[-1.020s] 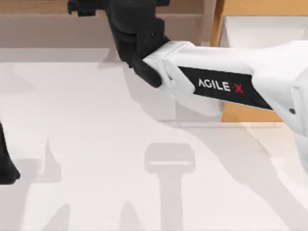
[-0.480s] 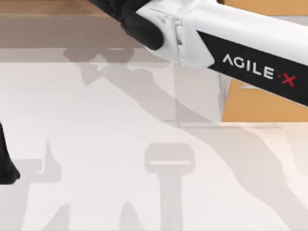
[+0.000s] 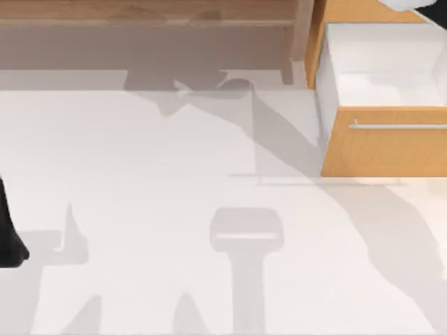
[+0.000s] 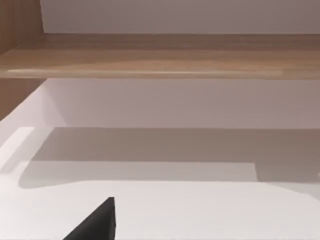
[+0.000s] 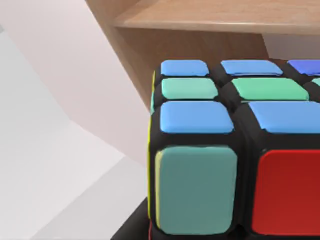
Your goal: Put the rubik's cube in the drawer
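Very close to my right wrist camera sits the rubik's cube (image 5: pixel 225 150), with blue, green, teal and red stickers in a black grid. It is so near to the camera that I take it to be at my right gripper, but I cannot tell if this gripper is closed on it. Behind the cube I see a brown wooden shelf (image 5: pixel 210 20).

My left arm (image 3: pixel 8 237) is parked at the left edge of the bench (image 3: pixel 140 209). A dark tip of my left gripper (image 4: pixel 95 225) shows over the white bench; I cannot tell if it is open or closed.

Farther, at the right far part of the bench, the drawer (image 3: pixel 391 150) stands pulled open, its white inside bare and its silver handle (image 3: pixel 398 126) across the front. The long shelf (image 3: pixel 140 14) runs along the far edge, beside the drawer.
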